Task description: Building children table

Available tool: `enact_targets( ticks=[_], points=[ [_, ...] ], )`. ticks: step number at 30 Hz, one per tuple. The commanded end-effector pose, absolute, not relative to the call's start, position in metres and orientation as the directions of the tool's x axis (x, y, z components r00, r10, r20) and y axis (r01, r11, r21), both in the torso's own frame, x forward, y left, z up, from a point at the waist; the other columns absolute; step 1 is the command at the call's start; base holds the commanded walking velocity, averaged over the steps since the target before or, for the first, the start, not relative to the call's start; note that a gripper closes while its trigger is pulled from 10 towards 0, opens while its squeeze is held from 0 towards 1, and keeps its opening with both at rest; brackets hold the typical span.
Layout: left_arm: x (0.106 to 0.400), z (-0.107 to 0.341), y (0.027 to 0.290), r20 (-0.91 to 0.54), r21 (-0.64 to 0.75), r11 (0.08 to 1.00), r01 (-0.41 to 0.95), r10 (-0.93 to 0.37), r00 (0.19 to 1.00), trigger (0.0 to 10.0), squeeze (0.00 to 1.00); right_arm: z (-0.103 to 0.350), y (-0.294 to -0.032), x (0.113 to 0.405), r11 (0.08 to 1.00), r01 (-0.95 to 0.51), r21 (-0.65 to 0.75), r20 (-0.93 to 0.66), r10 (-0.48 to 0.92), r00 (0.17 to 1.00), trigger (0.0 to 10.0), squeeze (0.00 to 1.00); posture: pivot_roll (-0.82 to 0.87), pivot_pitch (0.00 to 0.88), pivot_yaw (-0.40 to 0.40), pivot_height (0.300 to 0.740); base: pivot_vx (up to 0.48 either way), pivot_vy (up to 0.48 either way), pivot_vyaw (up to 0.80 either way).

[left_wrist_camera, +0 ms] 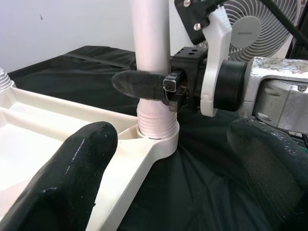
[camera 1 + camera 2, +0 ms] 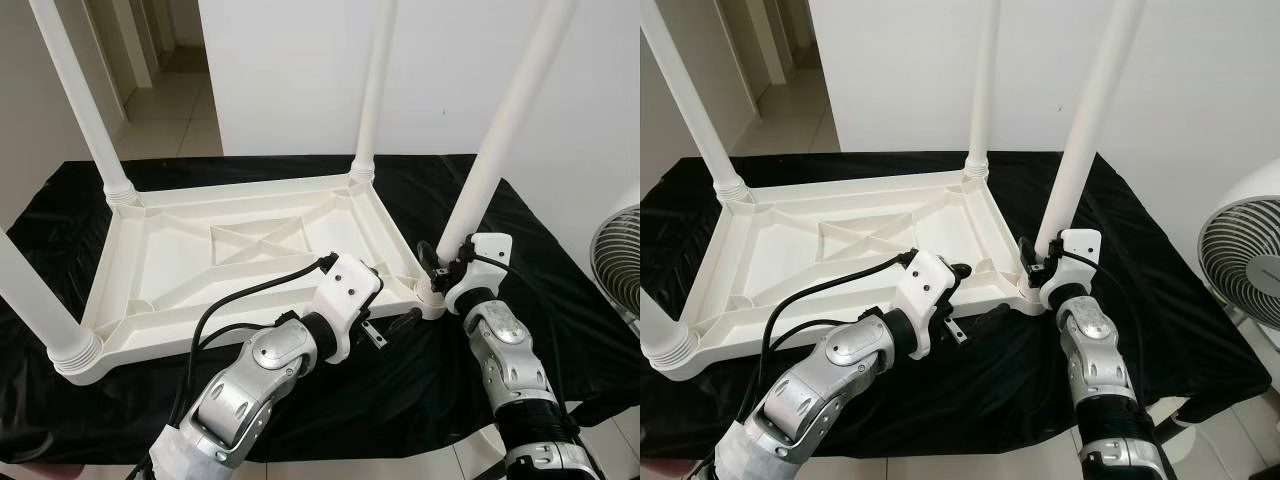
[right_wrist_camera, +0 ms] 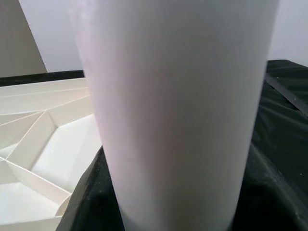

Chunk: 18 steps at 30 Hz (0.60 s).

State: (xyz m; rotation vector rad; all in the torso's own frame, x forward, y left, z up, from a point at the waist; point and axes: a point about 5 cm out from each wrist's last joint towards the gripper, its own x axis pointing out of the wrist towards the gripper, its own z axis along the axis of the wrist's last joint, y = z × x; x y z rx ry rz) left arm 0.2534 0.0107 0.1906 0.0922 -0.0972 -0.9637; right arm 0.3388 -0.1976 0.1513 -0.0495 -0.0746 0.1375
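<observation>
From the head views, the white plastic children's tabletop (image 2: 250, 250) lies upside down on a black-draped table (image 2: 560, 290), all four white tube legs standing in their corner sockets.

In the left wrist view, the left gripper (image 1: 173, 178) is spread apart near the front-right leg (image 1: 151, 57), which the right gripper (image 1: 166, 89) clamps.

In the right wrist view, that leg looms close; seating it looks like the last job left.

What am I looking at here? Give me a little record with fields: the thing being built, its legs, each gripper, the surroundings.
Item: white plastic table top, upside down on black cloth
Legs: four fitted, standing up
Right gripper: shut on near-right leg just above its corner socket
Left gripper: open, beside the table's near edge, holding nothing
Surroundings: fan at right, white wall behind
</observation>
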Motion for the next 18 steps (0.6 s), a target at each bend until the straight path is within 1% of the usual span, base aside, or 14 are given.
enact_targets(
  ticks=[1,4,10,18],
  points=[
    [0.249,0.190,0.010,0.031,0.120,0.528,0.841,-0.848,0.528,10.0,0.00,0.110,-0.208,0.330,0.995,-0.096,-0.008,-0.132,0.094,0.987,10.0,0.00,0.01,0.066,0.008,0.740,0.000,0.000,0.00],
    [0.249,0.190,0.010,0.032,0.119,0.529,0.840,-0.848,0.529,10.0,0.00,0.109,-0.209,0.330,0.996,-0.088,0.006,-0.142,0.088,0.986,10.0,0.00,0.01,0.065,0.007,0.740,0.000,0.000,0.00],
    [0.249,0.191,0.010,0.034,0.120,0.528,0.841,-0.848,0.528,10.0,0.00,0.094,-0.220,0.327,0.994,0.012,0.104,-0.217,0.011,0.976,10.0,0.00,0.01,0.066,0.009,0.740,0.000,0.000,0.00],
    [0.249,0.192,0.010,0.035,0.121,0.527,0.841,-0.849,0.527,10.0,0.00,0.090,-0.224,0.326,0.990,0.051,0.132,-0.232,-0.019,0.972,10.0,0.00,0.01,0.065,0.009,0.740,0.000,0.000,0.00]
  ],
)
